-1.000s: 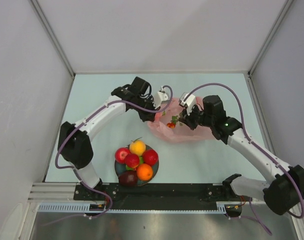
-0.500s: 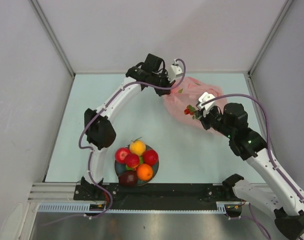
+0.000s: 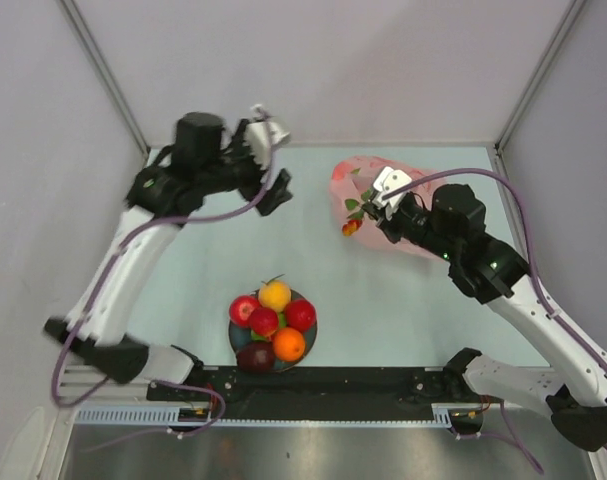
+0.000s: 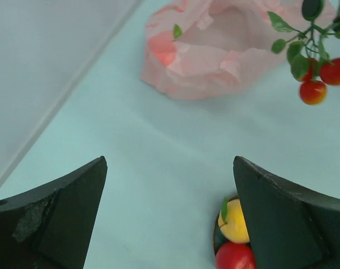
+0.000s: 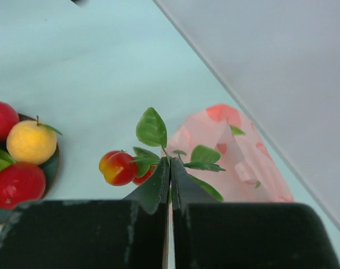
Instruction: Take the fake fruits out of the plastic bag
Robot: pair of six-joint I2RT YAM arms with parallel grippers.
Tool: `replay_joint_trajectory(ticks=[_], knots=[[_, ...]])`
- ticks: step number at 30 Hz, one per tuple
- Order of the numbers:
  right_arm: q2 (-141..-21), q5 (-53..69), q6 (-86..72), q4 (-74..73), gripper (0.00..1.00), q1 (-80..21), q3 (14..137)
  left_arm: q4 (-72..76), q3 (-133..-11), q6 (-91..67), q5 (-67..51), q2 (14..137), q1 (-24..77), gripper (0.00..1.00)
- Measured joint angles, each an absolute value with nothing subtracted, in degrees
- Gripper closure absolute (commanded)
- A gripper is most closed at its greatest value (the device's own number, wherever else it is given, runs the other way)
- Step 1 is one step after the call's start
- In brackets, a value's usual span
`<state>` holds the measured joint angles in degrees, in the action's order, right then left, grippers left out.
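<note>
A leafy red plastic fruit sprig (image 5: 120, 168) is clenched in the right gripper (image 5: 170, 174) beside the crinkly pink plastic bag (image 5: 242, 162); the left gripper (image 4: 170, 168) is released, empty.

The plate (image 3: 234, 336) sits at the near middle of the table (image 3: 183, 280), with a heap of fake fruits (image 3: 274, 325) on it. The plastic bag (image 3: 355, 180) lies at the far right. A sprig of small fruits (image 3: 351, 226) hangs just left of the bag, pinched in the right gripper (image 5: 170, 168), well apart from the plate.
</note>
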<state>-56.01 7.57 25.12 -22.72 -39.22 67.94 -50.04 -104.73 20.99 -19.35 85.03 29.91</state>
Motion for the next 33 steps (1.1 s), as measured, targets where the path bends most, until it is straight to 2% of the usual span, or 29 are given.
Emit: replay_joint_trajectory(ticks=[6,9,13,22,33], knots=[[-61.91,8.29,27.16,-20.67,1.00,-45.58,71.44,-48.16,-86.74,20.32,-19.90,61.08,18.55,0.00],[-65.21,8.54,28.14,-20.78,1.00,-50.37,71.48,-48.71,-77.45,18.37,-23.38,55.35,10.11,0.00],[-68.01,9.96,28.08,-21.61,1.00,-55.07,71.22,-50.48,-71.00,17.30,-25.96,51.92,2.81,0.00],[-74.39,12.49,27.57,-23.90,1.00,-63.24,69.01,-51.46,-67.88,16.99,-29.98,39.35,-4.99,0.00],[-80.47,12.47,27.62,-24.12,1.00,-65.25,65.43,-51.07,-63.07,16.95,-33.74,39.86,-5.78,0.00]])
